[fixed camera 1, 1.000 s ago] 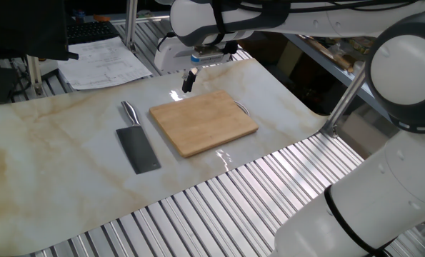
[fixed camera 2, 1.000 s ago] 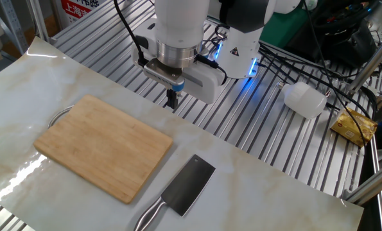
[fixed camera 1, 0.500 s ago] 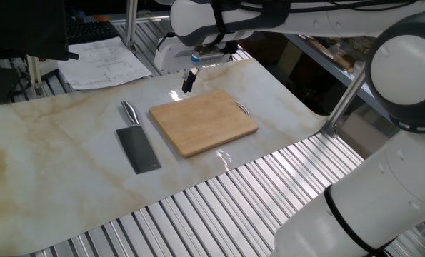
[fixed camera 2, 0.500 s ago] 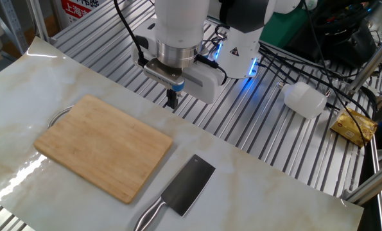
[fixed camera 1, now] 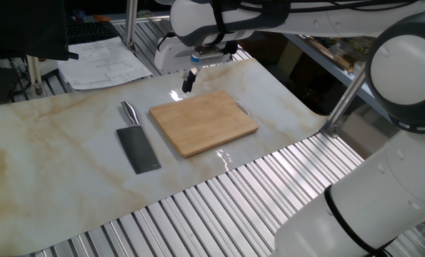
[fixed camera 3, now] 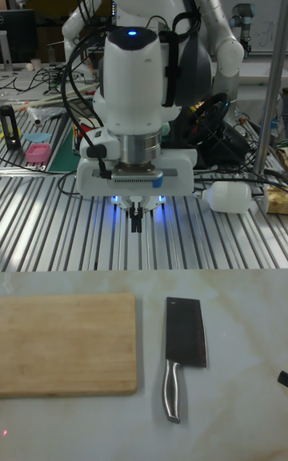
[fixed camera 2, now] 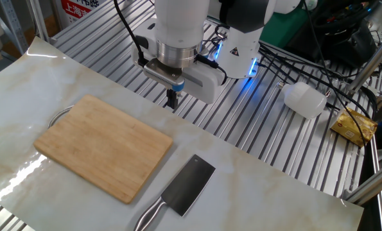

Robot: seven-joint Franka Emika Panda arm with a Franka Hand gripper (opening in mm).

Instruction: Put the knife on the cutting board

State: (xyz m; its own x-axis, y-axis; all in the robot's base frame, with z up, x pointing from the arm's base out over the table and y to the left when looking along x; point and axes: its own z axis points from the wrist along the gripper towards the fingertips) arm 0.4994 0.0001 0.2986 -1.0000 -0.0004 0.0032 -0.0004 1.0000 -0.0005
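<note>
The knife (fixed camera 1: pixel 137 142) (fixed camera 2: pixel 183 187) (fixed camera 3: pixel 184 343), a cleaver with a dark blade and shiny silver handle, lies flat on the marble mat beside the cutting board (fixed camera 1: pixel 203 121) (fixed camera 2: pixel 103 145) (fixed camera 3: pixel 67 342), apart from it. The board is a bare light wooden rectangle with a small metal loop on its far side from the knife. My gripper (fixed camera 1: pixel 188 80) (fixed camera 2: pixel 173 101) (fixed camera 3: pixel 137 224) hangs in the air behind the board's back edge, fingers pointing down and pressed together, holding nothing.
A white bottle (fixed camera 2: pixel 304 99) (fixed camera 3: pixel 230 198) lies on the slatted metal table behind the mat, with a yellow packet (fixed camera 2: pixel 354 126) further out. Papers (fixed camera 1: pixel 110 62) lie at the mat's far corner. Cables run near the arm's base.
</note>
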